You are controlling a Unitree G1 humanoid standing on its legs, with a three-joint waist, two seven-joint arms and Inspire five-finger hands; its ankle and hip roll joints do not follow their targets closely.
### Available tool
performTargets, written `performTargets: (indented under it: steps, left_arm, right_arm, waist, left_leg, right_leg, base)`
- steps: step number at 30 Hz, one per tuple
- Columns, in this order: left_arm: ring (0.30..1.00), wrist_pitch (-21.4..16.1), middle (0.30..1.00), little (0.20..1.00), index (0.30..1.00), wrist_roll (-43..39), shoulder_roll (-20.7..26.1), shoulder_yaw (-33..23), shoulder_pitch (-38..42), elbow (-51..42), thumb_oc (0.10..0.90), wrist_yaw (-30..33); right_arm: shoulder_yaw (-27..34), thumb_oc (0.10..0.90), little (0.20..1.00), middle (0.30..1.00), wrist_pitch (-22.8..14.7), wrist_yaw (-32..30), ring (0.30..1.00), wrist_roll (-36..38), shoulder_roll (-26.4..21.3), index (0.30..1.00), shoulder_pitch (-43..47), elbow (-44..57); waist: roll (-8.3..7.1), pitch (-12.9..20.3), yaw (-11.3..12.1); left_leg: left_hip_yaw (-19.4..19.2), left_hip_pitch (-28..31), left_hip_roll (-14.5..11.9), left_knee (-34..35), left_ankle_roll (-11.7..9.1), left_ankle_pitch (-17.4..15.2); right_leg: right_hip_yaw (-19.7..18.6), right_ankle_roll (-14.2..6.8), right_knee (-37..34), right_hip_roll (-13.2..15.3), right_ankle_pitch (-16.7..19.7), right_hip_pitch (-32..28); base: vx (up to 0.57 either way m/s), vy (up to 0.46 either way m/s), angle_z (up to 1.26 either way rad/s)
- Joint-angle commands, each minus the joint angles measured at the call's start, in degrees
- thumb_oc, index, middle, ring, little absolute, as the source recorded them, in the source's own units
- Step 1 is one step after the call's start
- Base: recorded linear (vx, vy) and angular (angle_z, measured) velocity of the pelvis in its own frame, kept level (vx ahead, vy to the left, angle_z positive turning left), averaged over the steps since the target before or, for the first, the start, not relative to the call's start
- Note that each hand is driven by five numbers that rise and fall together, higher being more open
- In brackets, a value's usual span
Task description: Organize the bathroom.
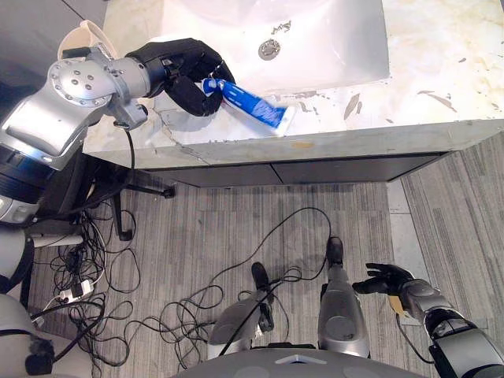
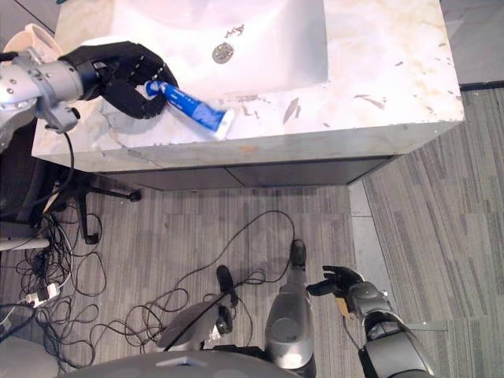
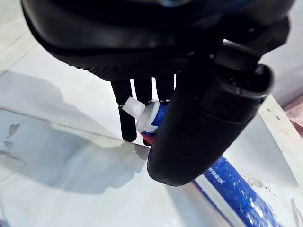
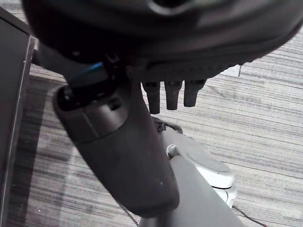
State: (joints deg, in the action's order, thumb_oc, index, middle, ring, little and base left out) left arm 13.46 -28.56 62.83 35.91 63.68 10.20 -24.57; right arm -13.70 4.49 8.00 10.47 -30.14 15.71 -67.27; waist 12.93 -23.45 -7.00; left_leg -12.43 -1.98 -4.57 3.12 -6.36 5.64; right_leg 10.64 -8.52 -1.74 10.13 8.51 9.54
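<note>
A blue toothpaste tube with a white cap lies slanted on the marble counter, just in front of the white sink. My left hand is curled round the tube's cap end, thumb and fingers still closing on it. The tube's flat end touches the counter near its front edge. In the left wrist view the tube runs out from under the thumb. My right hand hangs low over the floor at the lower right, relaxed and holding nothing.
A beige cup stands at the counter's far left corner, behind my left arm. The sink's drain lies just beyond the tube. Dark cabinet fronts run under the counter. Several cables lie on the grey floor.
</note>
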Motion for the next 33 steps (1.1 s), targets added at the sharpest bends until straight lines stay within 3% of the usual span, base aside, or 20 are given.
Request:
performTargets:
  steps: [1, 9, 12, 18, 20, 26, 27, 28, 30, 31, 33]
  left_arm:
    - [0.3, -2.6, 0.3, 0.3, 0.3, -1.1, 2.4, -1.8, 3.4, 0.3, 0.4, -1.9]
    - [0.3, -3.2, 0.3, 0.3, 0.3, -2.2, 2.5, -2.9, 2.2, 0.0, 0.4, 0.0]
    - [0.3, 0.1, 0.3, 0.3, 0.3, -5.3, 2.0, -5.6, 0.2, -0.1, 0.4, 5.2]
    - [0.3, -1.4, 0.3, 0.3, 0.3, -23.8, -2.3, -17.1, -7.1, 1.9, 0.4, 11.5]
    - [0.3, -1.4, 0.3, 0.3, 0.3, -26.9, -4.8, -21.6, -10.1, 0.5, 0.4, 12.4]
    - [0.3, -0.8, 0.3, 0.3, 0.3, -25.5, -5.7, -23.6, -11.2, 1.4, 0.4, 12.0]
    - [0.3, -1.1, 0.3, 0.3, 0.3, -26.0, -5.7, -23.8, -11.2, 2.0, 0.4, 11.1]
    - [0.3, -1.1, 0.3, 0.3, 0.3, -26.0, -5.7, -23.8, -11.2, 2.0, 0.4, 11.1]
    - [0.3, -1.3, 0.3, 0.3, 0.3, -27.2, -6.4, -25.1, -13.2, 1.7, 0.4, 10.1]
    - [0.3, -1.3, 0.3, 0.3, 0.3, -27.2, -6.4, -25.1, -13.2, 1.7, 0.4, 10.1]
    - [0.3, -0.5, 0.3, 0.3, 0.3, -29.0, -7.7, -26.8, -15.3, -0.3, 0.4, 10.3]
  right_arm:
    - [-0.9, 0.8, 0.9, 0.9, 0.2, -0.1, 0.9, 2.7, -1.8, 0.9, -1.3, 0.1]
    - [-0.7, 0.8, 0.9, 0.9, -0.1, -0.5, 0.9, 3.2, -1.4, 0.9, -1.7, 0.1]
    - [-0.5, 0.8, 0.9, 0.9, -0.2, -0.7, 0.9, 3.6, -1.1, 0.9, -2.4, 0.2]
    - [0.9, 0.8, 0.9, 0.9, -2.3, -3.3, 0.9, 8.0, 0.9, 0.9, -5.1, 1.0]
    - [3.5, 0.8, 0.9, 0.9, -5.5, -6.6, 0.9, 12.7, 1.4, 0.9, -6.6, 3.6]
    - [7.6, 0.8, 0.9, 0.9, -8.1, -12.2, 0.9, 16.4, 0.6, 0.9, -9.2, 12.4]
    - [9.4, 0.8, 0.9, 0.9, -9.1, -15.4, 0.9, 17.4, -0.3, 0.9, -10.3, 16.4]
    - [9.4, 0.8, 0.9, 0.9, -9.1, -15.4, 0.9, 17.4, -0.3, 0.9, -10.3, 16.4]
    - [14.8, 0.8, 0.9, 0.9, -10.5, -23.2, 0.9, 16.0, -2.9, 0.9, -12.7, 25.5]
    - [14.8, 0.8, 0.9, 0.9, -10.5, -23.2, 0.9, 16.0, -2.9, 0.9, -12.7, 25.5]
    - [22.6, 0.8, 0.9, 0.9, -11.8, -29.0, 0.9, 11.3, -7.0, 0.9, -13.8, 32.5]
  waist:
    - [-1.29, 1.7, 0.8]
    - [-1.64, 1.5, 0.8]
    - [-2.03, 2.0, 1.0]
    - [-3.7, 3.4, 1.6]
    - [-5.23, 4.6, 1.8]
    - [-7.68, 6.0, 0.9]
    - [-8.49, 6.4, 0.4]
    - [-8.49, 6.4, 0.4]
    - [-9.67, 7.4, -0.5]
    - [-9.67, 7.4, -0.5]
    - [-10.45, 8.6, -1.3]
  left_leg:
    - [-2.7, -6.9, -3.3, -7.6, -1.6, -0.8]
    - [-2.8, -6.8, -3.3, -7.3, -1.5, -0.9]
    - [-2.7, -6.4, -3.3, -7.2, -1.5, -0.9]
    - [-2.3, -4.6, -3.4, -6.2, -1.3, -1.6]
    - [-2.3, -3.5, -3.7, -5.9, -1.2, -2.1]
    - [-2.8, -2.1, -4.6, -5.6, -1.2, -2.8]
    - [-3.1, -1.6, -4.9, -5.5, -1.3, -3.1]
    - [-3.1, -1.6, -4.9, -5.5, -1.3, -3.1]
    - [-3.8, -0.5, -5.5, -5.4, -1.3, -3.6]
    - [-3.8, -0.5, -5.5, -5.4, -1.3, -3.6]
    - [-4.3, 0.6, -6.0, -5.1, -1.4, -4.0]
  right_leg:
    - [-3.6, 0.1, 7.1, 2.4, -6.4, 4.6]
    - [-3.6, 0.1, 7.1, 2.3, -6.2, 4.8]
    - [-3.4, 0.1, 6.8, 2.2, -6.3, 4.1]
    - [-2.8, 0.1, 5.9, 1.7, -6.7, 1.8]
    - [-2.6, 0.1, 5.5, 1.1, -6.8, 0.5]
    - [-2.6, 0.0, 4.8, 0.1, -7.0, -1.1]
    - [-2.6, -0.1, 4.6, -0.3, -7.1, -1.7]
    - [-2.6, -0.1, 4.6, -0.3, -7.1, -1.7]
    - [-2.8, -0.1, 4.2, -0.8, -7.2, -2.8]
    - [-2.8, -0.1, 4.2, -0.8, -7.2, -2.8]
    - [-2.9, -0.2, 3.4, -1.1, -7.2, -3.9]
  base:
    - [0.0, 0.0, 0.0]
    - [0.0, 0.0, 0.0]
    - [0.02, -0.004, 0.0]
    - [0.06, -0.024, 0.03]
    - [0.08, -0.069, 0.06]
    - [0.05, -0.078, 0.01]
    - [0.03, -0.047, -0.02]
    - [0.05, -0.061, -0.05]
    - [0.07, -0.038, -0.03]
    - [0.06, -0.025, -0.03]
    - [0.08, -0.018, -0.03]
